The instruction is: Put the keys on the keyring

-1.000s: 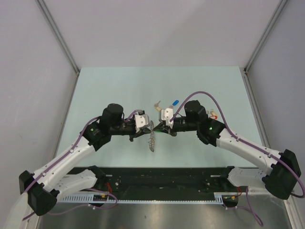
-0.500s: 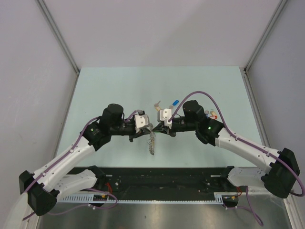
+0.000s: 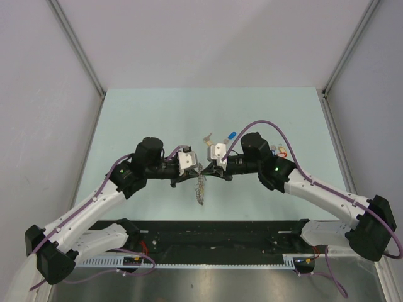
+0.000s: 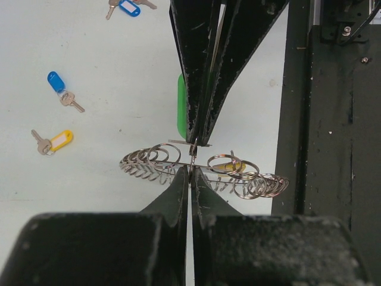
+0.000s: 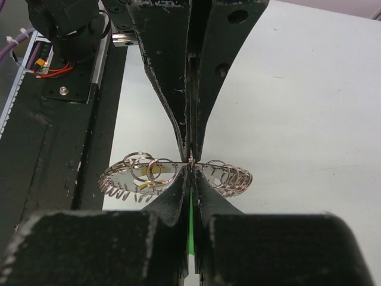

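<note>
Two grippers are shown meeting tip to tip above the middle of the table (image 3: 157, 113).

Left gripper (image 3: 198, 168): its fingers are pressed together, pinching the wire of the keyring (image 3: 201, 187). The keyring is a wire ring fringed with many small silver loops. In the overhead view it is seen edge-on, extending toward 6 o'clock from the fingertips. In both wrist views it appears as a flat oval spread to 9 and 3 o'clock of the pinch.

Right gripper (image 3: 206, 167): its fingers are pressed together on a green-tagged key (image 4: 181, 113). In the left wrist view the green tag is seen just beside these fingers, at their 9 o'clock. The metal end of this key is held at the ring wire, just beside the left fingertips. Whether it has been threaded onto the wire cannot be told.

A ringed yellow tag (image 4: 229, 167) is seen among the loops, at 3 o'clock of the pinch in the left wrist view.

Loose keys are seen lying on the table, well apart from the keyring:
- a blue-tagged key (image 4: 59, 89) at 10 o'clock in the left wrist view;
- a yellow-tagged key (image 4: 53, 142) just below it, at 9 o'clock;
- a second blue tag (image 4: 126, 7) at 11 o'clock, cut by the frame edge.
</note>
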`<state>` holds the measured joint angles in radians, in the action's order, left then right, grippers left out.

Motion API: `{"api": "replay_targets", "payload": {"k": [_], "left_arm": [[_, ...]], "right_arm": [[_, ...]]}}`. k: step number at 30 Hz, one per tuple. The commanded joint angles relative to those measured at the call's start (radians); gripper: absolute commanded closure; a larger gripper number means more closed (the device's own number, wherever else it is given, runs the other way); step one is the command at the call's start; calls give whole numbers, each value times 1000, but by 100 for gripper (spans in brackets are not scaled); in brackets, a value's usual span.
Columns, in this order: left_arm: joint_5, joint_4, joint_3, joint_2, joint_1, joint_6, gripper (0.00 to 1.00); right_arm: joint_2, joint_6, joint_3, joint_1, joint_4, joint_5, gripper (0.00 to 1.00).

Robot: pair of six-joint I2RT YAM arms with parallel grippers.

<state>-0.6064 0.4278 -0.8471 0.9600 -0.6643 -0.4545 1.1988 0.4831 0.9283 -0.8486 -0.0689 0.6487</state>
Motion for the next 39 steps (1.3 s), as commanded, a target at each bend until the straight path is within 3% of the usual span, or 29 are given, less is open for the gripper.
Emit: {"api": "replay_targets", "payload": {"k": [1, 17, 39], "left_arm": [[-49, -60, -35, -7, 6, -33, 100], [-116, -123, -1, -7, 5, -15, 99], [-165, -202, 11, 5, -27, 114, 100]], "right_arm": [[22, -41, 56, -32, -25, 19, 100], [100, -55, 130, -87, -140, -40, 100], [142, -29, 162, -204, -126, -207, 100]]}}
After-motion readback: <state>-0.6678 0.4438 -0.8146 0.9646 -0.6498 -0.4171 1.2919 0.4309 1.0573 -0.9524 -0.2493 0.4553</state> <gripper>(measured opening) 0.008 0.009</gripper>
